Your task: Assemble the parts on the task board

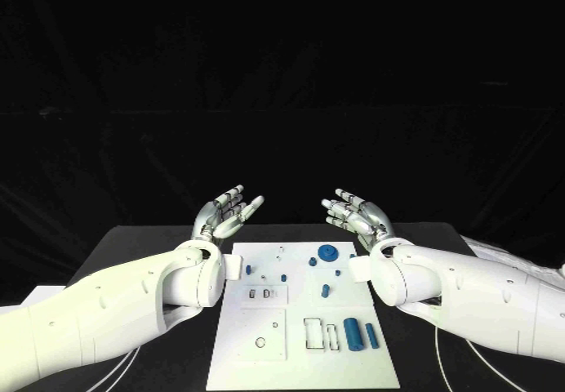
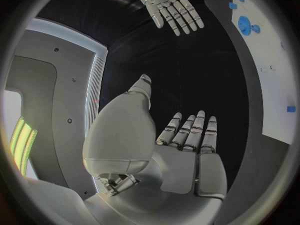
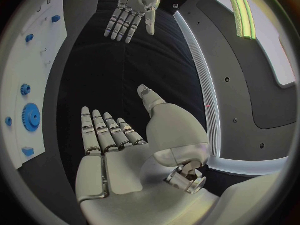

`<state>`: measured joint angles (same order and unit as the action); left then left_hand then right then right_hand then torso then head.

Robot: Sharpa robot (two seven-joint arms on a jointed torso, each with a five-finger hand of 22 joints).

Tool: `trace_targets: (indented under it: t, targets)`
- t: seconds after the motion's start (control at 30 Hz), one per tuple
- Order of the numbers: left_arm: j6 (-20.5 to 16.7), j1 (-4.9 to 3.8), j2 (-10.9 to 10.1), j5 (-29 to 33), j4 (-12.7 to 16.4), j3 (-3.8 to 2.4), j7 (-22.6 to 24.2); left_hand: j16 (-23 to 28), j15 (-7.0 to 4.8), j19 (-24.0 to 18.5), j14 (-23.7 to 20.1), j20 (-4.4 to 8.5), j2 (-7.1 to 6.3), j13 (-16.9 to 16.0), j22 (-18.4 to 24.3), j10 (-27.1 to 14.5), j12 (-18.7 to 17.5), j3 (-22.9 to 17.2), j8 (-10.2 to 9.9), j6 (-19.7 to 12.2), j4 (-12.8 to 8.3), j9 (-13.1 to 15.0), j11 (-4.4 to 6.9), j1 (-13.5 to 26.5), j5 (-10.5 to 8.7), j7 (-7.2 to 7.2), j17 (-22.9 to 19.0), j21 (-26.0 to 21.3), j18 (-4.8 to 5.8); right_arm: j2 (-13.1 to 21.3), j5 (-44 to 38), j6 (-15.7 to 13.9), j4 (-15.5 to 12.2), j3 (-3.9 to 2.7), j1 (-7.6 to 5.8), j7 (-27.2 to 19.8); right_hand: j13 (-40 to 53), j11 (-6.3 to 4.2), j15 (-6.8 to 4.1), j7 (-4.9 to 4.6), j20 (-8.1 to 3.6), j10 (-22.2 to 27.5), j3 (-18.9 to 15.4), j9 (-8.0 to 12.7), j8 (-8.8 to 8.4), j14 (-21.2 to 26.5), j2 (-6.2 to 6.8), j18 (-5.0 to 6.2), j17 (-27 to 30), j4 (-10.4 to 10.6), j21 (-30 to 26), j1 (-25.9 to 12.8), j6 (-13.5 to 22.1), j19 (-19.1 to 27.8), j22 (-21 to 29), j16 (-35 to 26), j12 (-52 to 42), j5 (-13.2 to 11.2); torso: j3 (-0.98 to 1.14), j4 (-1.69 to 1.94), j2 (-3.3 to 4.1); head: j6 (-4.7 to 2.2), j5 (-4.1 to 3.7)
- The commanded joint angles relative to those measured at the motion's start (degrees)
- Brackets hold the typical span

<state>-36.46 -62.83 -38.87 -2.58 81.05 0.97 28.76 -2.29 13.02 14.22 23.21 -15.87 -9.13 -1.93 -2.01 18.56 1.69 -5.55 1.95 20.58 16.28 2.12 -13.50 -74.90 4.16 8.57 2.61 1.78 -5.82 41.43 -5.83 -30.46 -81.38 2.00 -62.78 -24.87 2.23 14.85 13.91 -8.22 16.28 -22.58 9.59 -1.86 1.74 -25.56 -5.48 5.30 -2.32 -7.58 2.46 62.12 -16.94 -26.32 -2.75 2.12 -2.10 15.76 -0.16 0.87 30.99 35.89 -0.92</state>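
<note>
Head view: the white task board (image 1: pixel 309 371) lies flat on the black surface (image 1: pixel 141 245), between the 2 white arms. The left hand (image 1: pixel 227 210) is raised above the surface at the board's far left corner, palm turned inward, fingers spread and holding nothing. The right hand (image 1: pixel 357 214) is raised at the far right corner in a mirrored pose, fingers likewise spread and holding nothing. The 2 hands face each other, well apart, and neither touches the board.

Parts on the board: a large blue gear (image 1: pixel 328 252) lies near the far edge, with a few small blue pieces just beside it. A small blue peg (image 1: pixel 325 290) stands near the middle. 2 blue cylinders (image 1: pixel 360 334) lie side by side at the near right, just beside a rectangular slot (image 1: pixel 313 333). A square recessed panel (image 1: pixel 263 334) occupies the near left area.

Left wrist view: the left hand's palm is open, fingers (image 2: pixel 190 132) extended. Right wrist view: the right hand's fingers (image 3: pixel 103 130) are extended, and the gear (image 3: pixel 30 117) shows on the board's edge.
</note>
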Motion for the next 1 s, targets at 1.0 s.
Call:
trace_targets:
  t: [1.0]
  targets:
    - [11.7,-1.23,-5.6,-1.8,6.8,-0.97,-2.2,-10.2,-7.42,43.6,42.3,3.82,7.46,-1.9,-4.7,44.2,5.3,-1.6,4.8,38.2,-9.7,1.9,5.23,-10.6,-0.76,2.76,6.5,12.1,-4.76,3.8,-45.5,8.0,2.0,-0.42,-4.69,12.9,1.6,-5.92,-8.54,-4.46,-4.83,-40.7,6.1,-2.0,2.26,-43.4,2.48,5.29,-2.3,-8.5,13.2,10.7,-38.7,-32.7,-4.4,5.8,-2.9,-4.7,-0.69,1.39,6.04,-1.23,-2.59]
